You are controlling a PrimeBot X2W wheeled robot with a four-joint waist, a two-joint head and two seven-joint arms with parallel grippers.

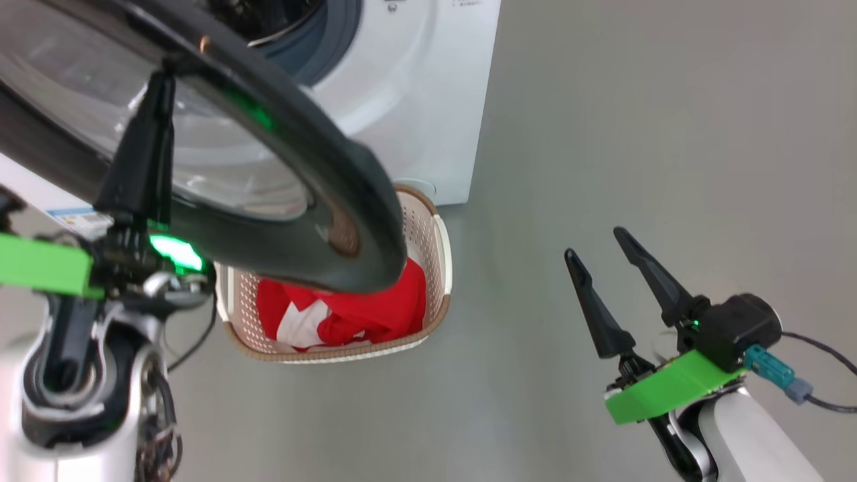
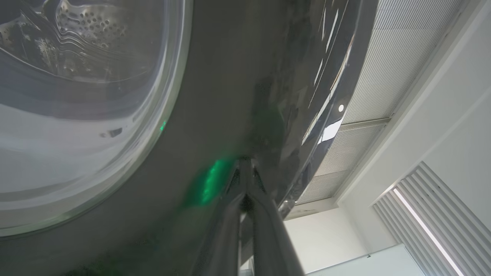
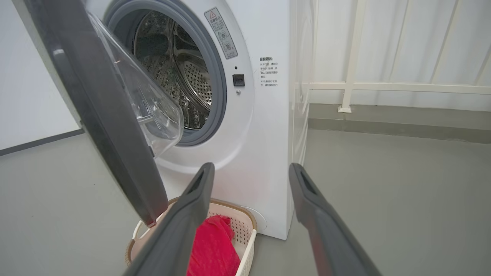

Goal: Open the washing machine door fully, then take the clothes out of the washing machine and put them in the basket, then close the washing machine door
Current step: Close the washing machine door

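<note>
The washing machine door (image 1: 321, 167) stands partly open, its black rim hanging over the basket (image 1: 438, 248). My left gripper (image 1: 161, 80) is shut, with its tips touching the door's glossy outer rim (image 2: 215, 96) beside the glass window. The red and white clothes (image 1: 361, 311) lie in the cream basket in front of the washing machine (image 1: 415, 100). My right gripper (image 1: 594, 244) is open and empty over the floor, right of the basket. Along its fingers I see the door (image 3: 103, 115), the steel drum (image 3: 184, 76) with no red fabric showing, and the clothes (image 3: 215, 245) in the basket (image 3: 245, 245).
Grey floor (image 1: 636, 134) stretches to the right of the machine and basket. A white railing (image 3: 383, 86) runs along the wall behind the machine's right side. A cable (image 1: 823, 395) trails from my right wrist.
</note>
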